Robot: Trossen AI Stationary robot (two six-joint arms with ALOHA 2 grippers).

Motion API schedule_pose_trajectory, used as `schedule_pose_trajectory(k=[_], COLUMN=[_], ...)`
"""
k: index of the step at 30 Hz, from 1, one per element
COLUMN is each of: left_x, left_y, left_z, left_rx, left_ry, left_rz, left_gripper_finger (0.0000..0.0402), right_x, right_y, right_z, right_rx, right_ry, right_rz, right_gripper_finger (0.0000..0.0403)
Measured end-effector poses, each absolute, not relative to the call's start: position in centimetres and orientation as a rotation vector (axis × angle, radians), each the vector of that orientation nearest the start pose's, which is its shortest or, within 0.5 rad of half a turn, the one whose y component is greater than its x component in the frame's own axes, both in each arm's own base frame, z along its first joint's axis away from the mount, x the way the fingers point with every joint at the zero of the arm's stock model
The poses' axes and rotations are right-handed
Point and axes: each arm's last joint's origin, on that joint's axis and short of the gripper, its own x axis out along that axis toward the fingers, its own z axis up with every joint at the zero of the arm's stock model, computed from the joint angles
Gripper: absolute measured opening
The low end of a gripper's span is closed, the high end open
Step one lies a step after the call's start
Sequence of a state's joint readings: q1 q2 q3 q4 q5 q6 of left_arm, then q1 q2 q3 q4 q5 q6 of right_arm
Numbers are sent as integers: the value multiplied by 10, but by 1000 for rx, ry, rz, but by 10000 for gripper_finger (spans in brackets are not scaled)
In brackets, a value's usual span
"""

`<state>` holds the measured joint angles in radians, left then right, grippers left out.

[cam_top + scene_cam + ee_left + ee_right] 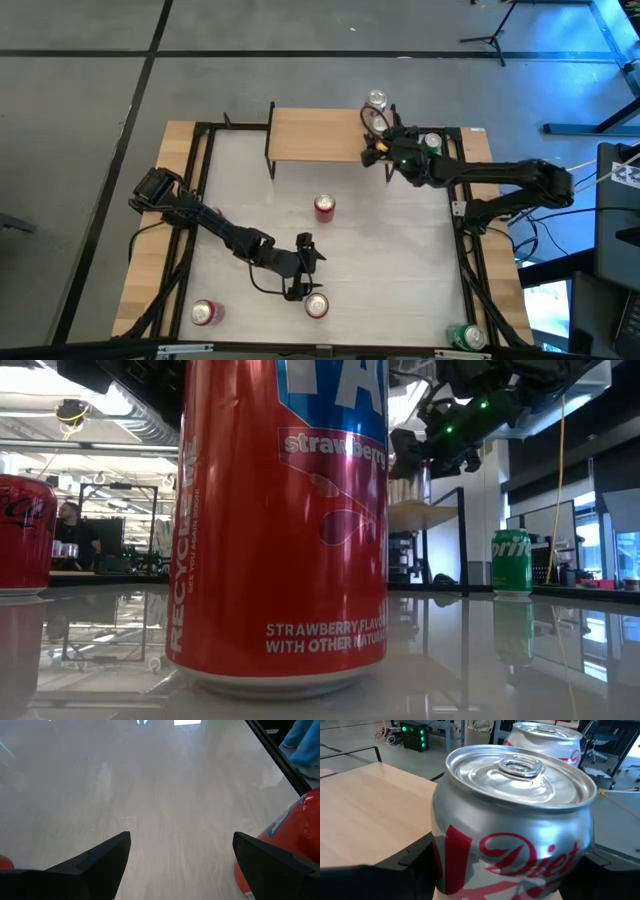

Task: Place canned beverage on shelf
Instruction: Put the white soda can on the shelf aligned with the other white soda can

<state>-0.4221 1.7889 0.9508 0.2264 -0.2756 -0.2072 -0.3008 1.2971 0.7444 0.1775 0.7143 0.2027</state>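
The shelf (315,135), a light-wood top on black legs, stands at the table's far side. A silver can (376,99) stands at its far right corner. My right gripper (376,126) is over the shelf's right end, shut on a silver Diet cola can (515,820), just in front of that other can (545,737). My left gripper (303,266) is open and empty low over the table near its near edge. A red strawberry can (316,305) stands close beside it, behind one finger in the left wrist view (295,835). My right gripper pinches the Diet cola can between its two fingers, on the lower part of its round side (445,865). The fingers come from the table's right, slanting a little down. The can is upright, top up, over the shelf's wood top (365,815). Whether its base rests there is hidden.
A red can (324,207) stands mid-table, another red cola can (204,313) at the near left, and a green can (466,337) at the near right corner. A black frame (200,200) rims the table. There is bare tabletop between the cans.
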Motion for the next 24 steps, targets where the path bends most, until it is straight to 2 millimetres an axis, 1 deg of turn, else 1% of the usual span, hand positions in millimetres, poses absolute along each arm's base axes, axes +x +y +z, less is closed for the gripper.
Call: schedule_pose_trajectory(k=[10,13,16,19,24], left_x=[335,335,335,335,335], left_y=[-142,-142,-142,-142,-142], left_z=[164,164,164,164,164], left_rx=[8,8,8,8,8], left_ry=[586,586,586,586,586], left_rz=[-81,-81,-81,-81,-81], left_gripper_finger=[341,341,341,341,341], right_x=[256,256,256,255,254], right_y=[-99,-99,-99,-99,-99], right_z=[246,246,245,241,245], right_rx=[80,77,78,73,55], right_ry=[293,298,301,332,320], right_rz=[-1033,-1030,-1025,-1021,-1018], right_gripper_finger=[301,317,343,365,383])
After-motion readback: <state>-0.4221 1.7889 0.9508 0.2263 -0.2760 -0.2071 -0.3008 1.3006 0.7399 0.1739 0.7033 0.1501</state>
